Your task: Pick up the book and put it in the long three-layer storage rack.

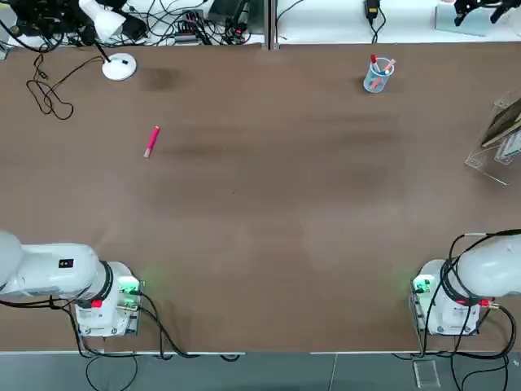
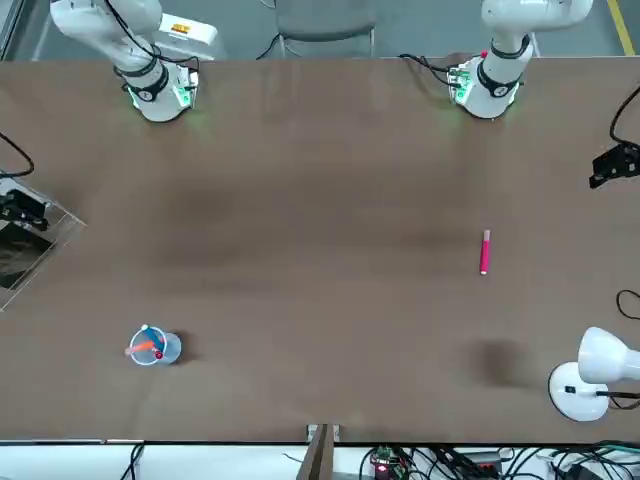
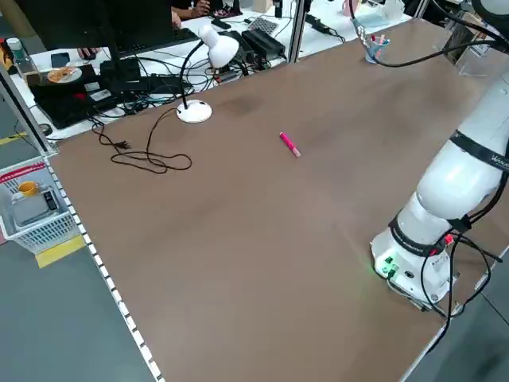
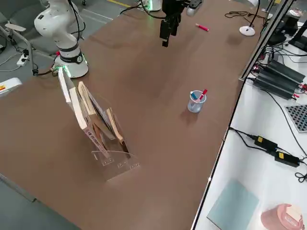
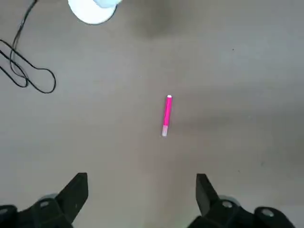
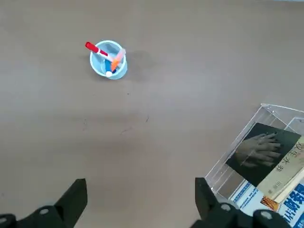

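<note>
The book (image 6: 260, 153), dark grey with a pale hand on its cover, leans inside the clear storage rack (image 6: 267, 112) beside other books. That rack (image 1: 495, 140) stands at the table's right edge, and in the right side view the rack (image 4: 114, 164) holds several slanted books. My right gripper (image 6: 141, 187) hovers open and high over bare table, apart from the rack, with nothing between its fingers. My left gripper (image 5: 141, 183) is open too, high above a pink pen (image 5: 166, 115).
A clear pen cup (image 1: 378, 75) with markers stands at the back right. The pink pen (image 1: 151, 140) lies at the left. A white desk lamp (image 1: 119, 65) and a loose black cable (image 1: 47, 96) sit at the back left corner.
</note>
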`<state>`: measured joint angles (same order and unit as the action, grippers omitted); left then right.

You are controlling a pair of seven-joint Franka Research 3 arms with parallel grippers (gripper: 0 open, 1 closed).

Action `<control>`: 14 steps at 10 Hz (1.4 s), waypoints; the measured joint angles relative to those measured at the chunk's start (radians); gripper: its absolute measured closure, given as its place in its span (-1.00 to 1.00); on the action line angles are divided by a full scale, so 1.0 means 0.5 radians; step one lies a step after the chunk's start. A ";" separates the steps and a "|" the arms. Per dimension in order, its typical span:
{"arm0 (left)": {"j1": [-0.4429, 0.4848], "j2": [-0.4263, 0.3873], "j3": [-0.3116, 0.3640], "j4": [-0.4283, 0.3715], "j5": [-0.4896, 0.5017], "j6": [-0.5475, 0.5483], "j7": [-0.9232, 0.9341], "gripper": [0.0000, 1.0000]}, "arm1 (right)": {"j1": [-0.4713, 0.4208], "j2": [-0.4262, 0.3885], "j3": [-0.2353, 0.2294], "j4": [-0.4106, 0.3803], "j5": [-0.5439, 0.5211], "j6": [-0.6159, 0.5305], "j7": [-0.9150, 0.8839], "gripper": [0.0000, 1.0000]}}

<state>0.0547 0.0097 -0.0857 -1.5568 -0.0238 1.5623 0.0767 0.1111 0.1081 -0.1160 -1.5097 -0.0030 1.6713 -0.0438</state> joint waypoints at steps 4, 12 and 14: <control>0.000 0.021 0.000 0.054 0.000 0.000 0.000 -1.00 | -0.006 -0.100 0.002 -0.006 -0.003 -0.146 0.000 -1.00; 0.000 0.032 0.000 0.075 0.000 0.000 0.000 -1.00 | -0.004 -0.160 0.055 -0.041 -0.005 -0.181 0.006 -1.00; 0.000 0.032 0.000 0.075 0.000 0.000 0.000 -1.00 | -0.004 -0.160 0.055 -0.053 -0.005 -0.181 0.006 -1.00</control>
<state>0.0545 0.0259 -0.0858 -1.5194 -0.0238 1.5623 0.0767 0.1093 0.0280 -0.0883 -1.5362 -0.0054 1.5808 -0.0408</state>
